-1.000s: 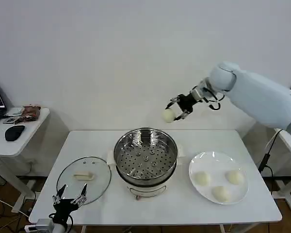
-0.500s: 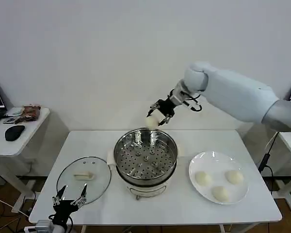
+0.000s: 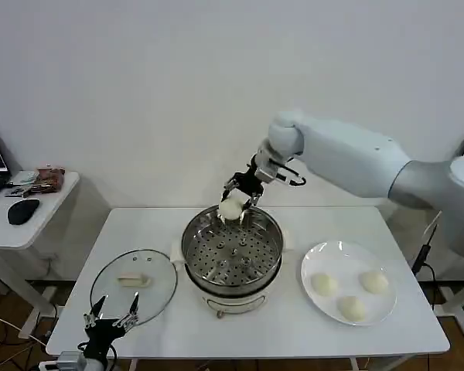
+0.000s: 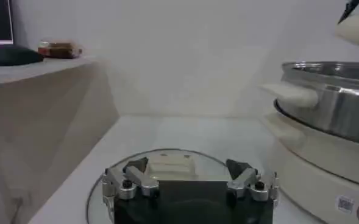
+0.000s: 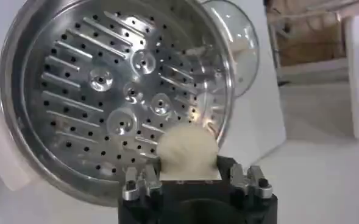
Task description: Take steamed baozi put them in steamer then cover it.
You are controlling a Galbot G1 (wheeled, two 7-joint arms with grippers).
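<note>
The right gripper [image 3: 233, 202] is shut on one bun [image 3: 231, 209] and holds it over the back rim of the steamer [image 3: 232, 251] to drop it in, while the left gripper [image 3: 112, 316] waits open by the lid [image 3: 133, 284].

A creamy-white baozi [image 3: 231, 208] sits between the black fingers of the right gripper [image 3: 237, 199], which hangs from a pale grey-white arm. Below it is a shiny silver steamer [image 3: 232, 249]; its inner tray [image 5: 106, 91] is patterned with rows of small dark holes and short slots, and its side handle [image 4: 290, 94] and base are cream-white. 3 more creamy-white baozi [image 3: 348, 294] lie on a glossy white plate [image 3: 319, 259]. The cover [image 3: 134, 284] is clear glass with a thin silver rim and a pale cream handle. The left gripper [image 3: 112, 316] is black with silver fingers tipped in black. The table [image 3: 294, 328] is white.
</note>
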